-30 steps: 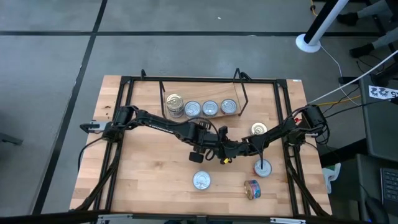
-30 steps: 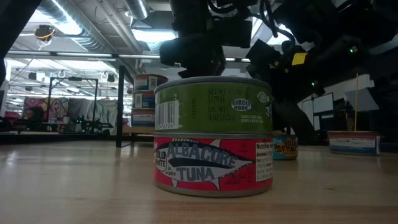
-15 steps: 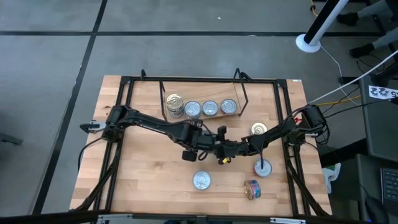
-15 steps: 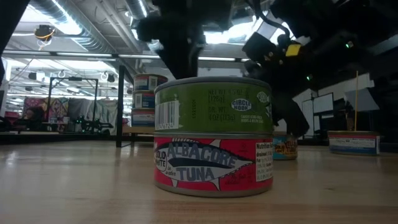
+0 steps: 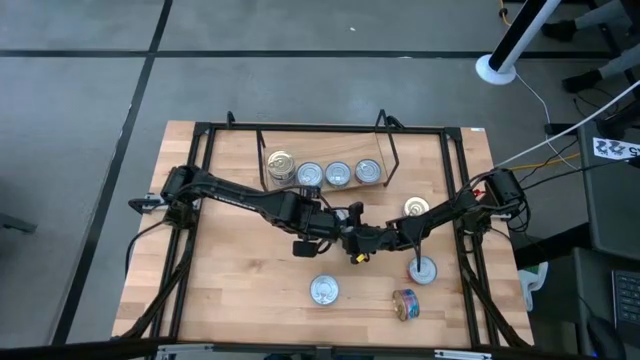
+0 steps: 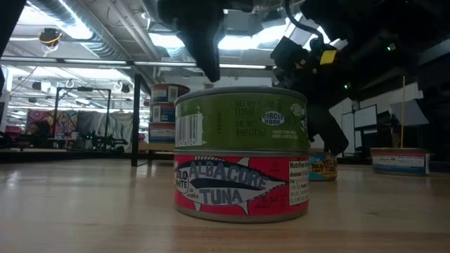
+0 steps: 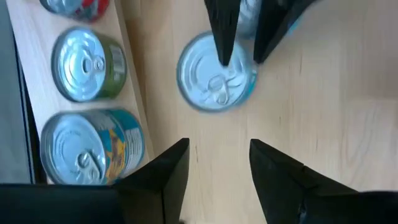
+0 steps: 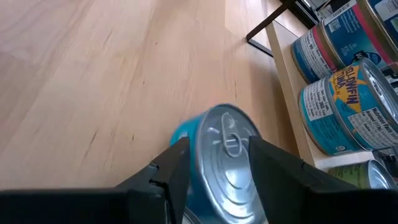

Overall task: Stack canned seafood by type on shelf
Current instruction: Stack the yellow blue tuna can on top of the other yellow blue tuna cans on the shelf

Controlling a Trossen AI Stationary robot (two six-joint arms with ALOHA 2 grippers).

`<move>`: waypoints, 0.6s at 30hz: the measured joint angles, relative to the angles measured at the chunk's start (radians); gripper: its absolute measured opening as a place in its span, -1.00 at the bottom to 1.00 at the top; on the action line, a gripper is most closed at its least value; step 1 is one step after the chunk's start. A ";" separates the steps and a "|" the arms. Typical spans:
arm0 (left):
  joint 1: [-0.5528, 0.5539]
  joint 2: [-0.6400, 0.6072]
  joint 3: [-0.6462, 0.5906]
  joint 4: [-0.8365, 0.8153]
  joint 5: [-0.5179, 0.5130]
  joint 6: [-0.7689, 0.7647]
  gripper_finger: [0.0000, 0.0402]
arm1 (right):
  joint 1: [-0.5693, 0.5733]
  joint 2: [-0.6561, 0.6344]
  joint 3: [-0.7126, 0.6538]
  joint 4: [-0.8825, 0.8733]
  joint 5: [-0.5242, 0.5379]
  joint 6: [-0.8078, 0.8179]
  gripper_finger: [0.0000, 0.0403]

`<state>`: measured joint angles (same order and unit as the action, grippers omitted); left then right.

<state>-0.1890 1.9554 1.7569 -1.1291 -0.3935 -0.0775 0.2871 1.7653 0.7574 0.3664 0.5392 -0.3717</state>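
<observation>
**Student:** What did the right hand (image 8: 214,163) have hold of?

**Instructor:** A blue-labelled tin (image 7: 216,81) with a silver pull-tab lid. Its two fingers were closed against the tin's sides, one on each side. The tin was near the middle of the surface (image 5: 240,290), on the near side of the shelf (image 5: 322,148). Whether it rested on the wood or hung just above could not be told.

**Student:** And the left hand (image 7: 217,167)?

**Instructor:** It reached in from the left and hovered just beside the right hand, over the same tin. Its fingers were parted, with only bare wood between them; it gripped nothing.

**Student:** Where was the rest of the canned seafood?

**Instructor:** Four positions were filled along the shelf at the far side of the surface. At the left end was a gold-lidded tin (image 5: 282,163), then three silver-lidded ones (image 5: 338,173) in a row to its right. A loose gold-lidded tin (image 5: 417,208) lay to the right of the shelf. A silver-lidded tin (image 5: 423,269) stood nearer on the right, and a tin on its side (image 5: 405,303) lay by the near edge. At near centre a green-labelled tin (image 6: 241,118) sat squarely on a red albacore tuna tin (image 6: 241,186).
</observation>
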 joint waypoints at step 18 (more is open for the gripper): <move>0.009 0.007 0.000 0.067 0.077 0.001 -0.19 | 0.002 -0.016 0.000 -0.007 -0.007 0.005 -0.20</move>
<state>-0.1802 1.9625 1.7565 -1.0625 -0.3167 -0.0762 0.2886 1.7492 0.7577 0.3599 0.5322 -0.3669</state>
